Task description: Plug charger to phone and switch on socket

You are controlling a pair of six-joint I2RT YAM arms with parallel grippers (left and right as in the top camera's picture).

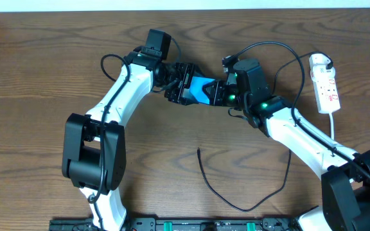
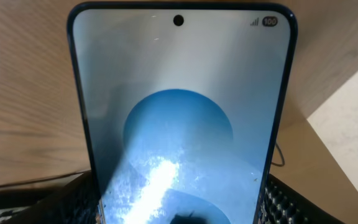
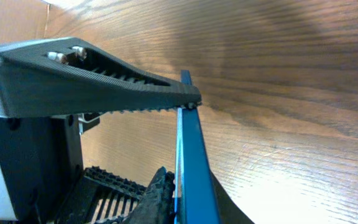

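The phone, lit blue, is held off the wooden table between both grippers. My left gripper is shut on its long edges; in the left wrist view the screen fills the frame, with ribbed fingers against both sides. My right gripper pinches the phone's other end. Its wrist view shows the phone edge-on, with one finger pressed on its face. The charger lies loose in a loop on the table, with its plug tip free. Its white adapter sits in the socket at the far right.
Thick black robot cables arc above the right wrist and beside the left arm. The left gripper's ribbed finger crosses the right wrist view. The table's far edge runs along the top. A black rail lines the front.
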